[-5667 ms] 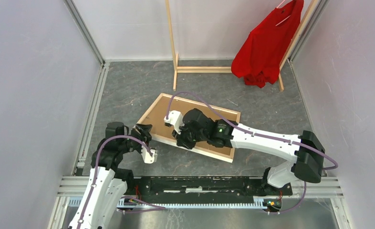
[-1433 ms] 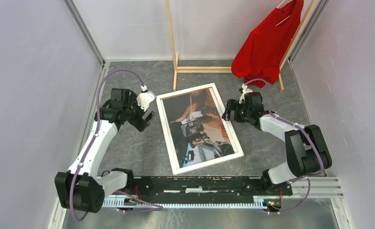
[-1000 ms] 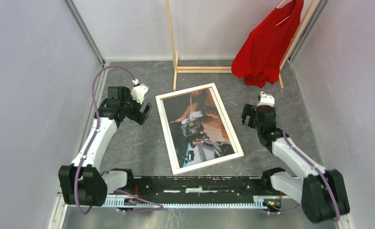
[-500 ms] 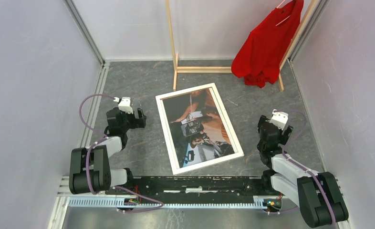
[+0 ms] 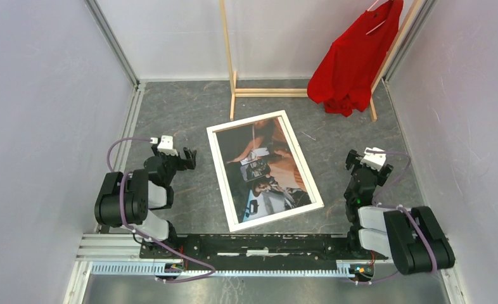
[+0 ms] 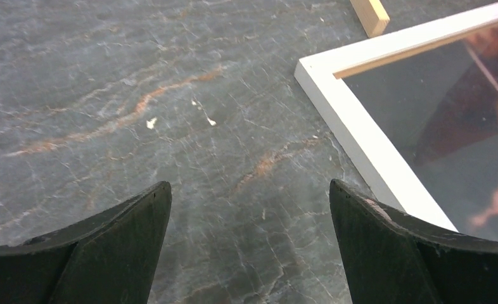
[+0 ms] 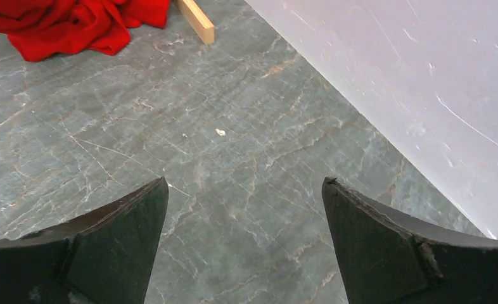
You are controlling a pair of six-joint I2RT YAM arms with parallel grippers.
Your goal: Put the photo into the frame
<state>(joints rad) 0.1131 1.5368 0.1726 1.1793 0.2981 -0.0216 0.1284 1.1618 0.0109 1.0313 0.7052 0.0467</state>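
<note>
Top view: photo (image 5: 265,168) sits in frame (image 5: 222,183). Left wrist: only frame corner. Both jaws spread, empty.

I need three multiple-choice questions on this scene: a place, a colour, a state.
1. Where is the photo? A. inside the frame B. against the wall C. held in the air
2. What colour is the shirt on the rack? A. blue B. red C. green
3. How are the left gripper and the right gripper? A. both shut B. one shut on something C. both open, empty
Answers: 1 A, the white border surrounds it; 2 B, plainly red; 3 C, wrist views show them spread wide, holding nothing.
</note>
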